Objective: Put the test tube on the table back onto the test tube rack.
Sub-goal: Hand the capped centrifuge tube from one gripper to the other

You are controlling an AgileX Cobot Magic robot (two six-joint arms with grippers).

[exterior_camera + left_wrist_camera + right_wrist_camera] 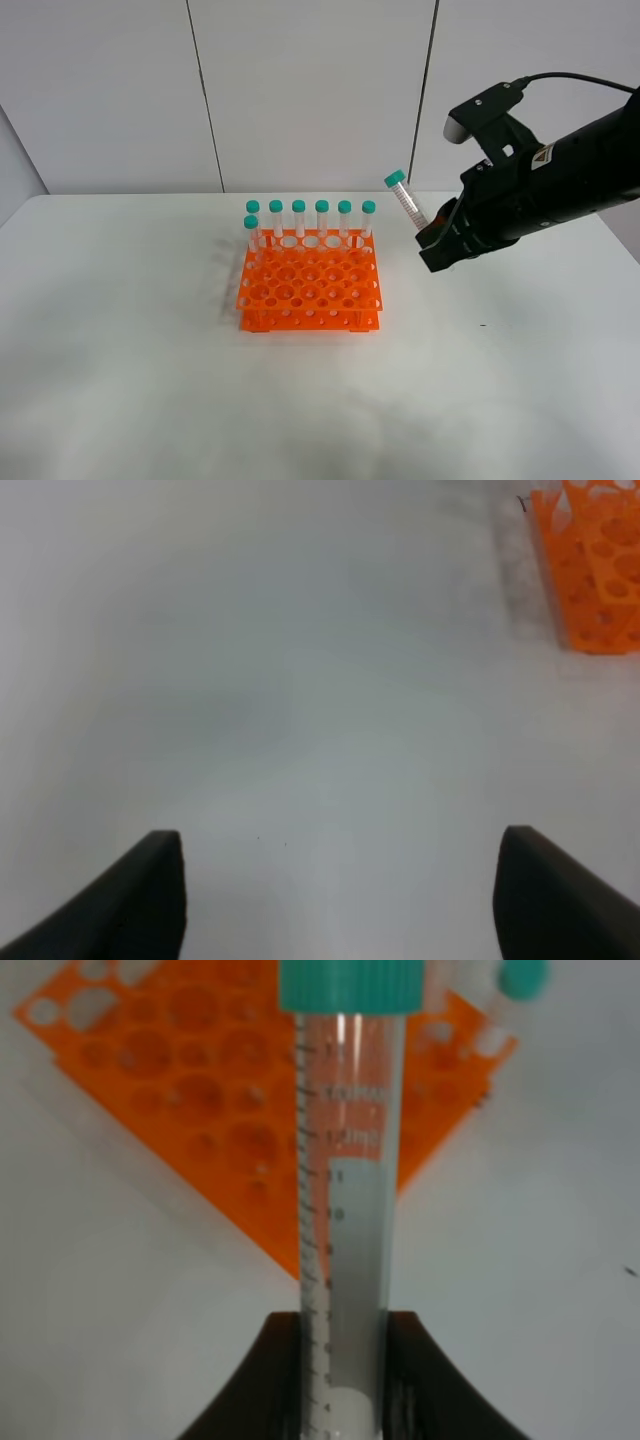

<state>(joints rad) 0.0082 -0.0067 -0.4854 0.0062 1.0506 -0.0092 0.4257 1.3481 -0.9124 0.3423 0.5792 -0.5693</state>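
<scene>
Right gripper (431,244) pinches the test tube (408,207) by its lower part, jaws pressed against the clear wall on both sides, so the green cap points up and leans toward the rack (310,290). The tube hangs in the air just beside the rack's right end and above its top tier, touching neither the rack nor the table (150,390). Judging from this, the pickup is done and what is left is to bring the tube upright over a free hole and lower its tip in. Seven other capped tubes (322,215) stand along the rack's far edge, with many holes nearer the camera unfilled. Left gripper (340,890) hangs high over bare table, its fingers spread wide and holding nothing, with a corner of the rack well off to one side. White and matte, the tabletop meets a pale panelled wall (310,90) behind.
</scene>
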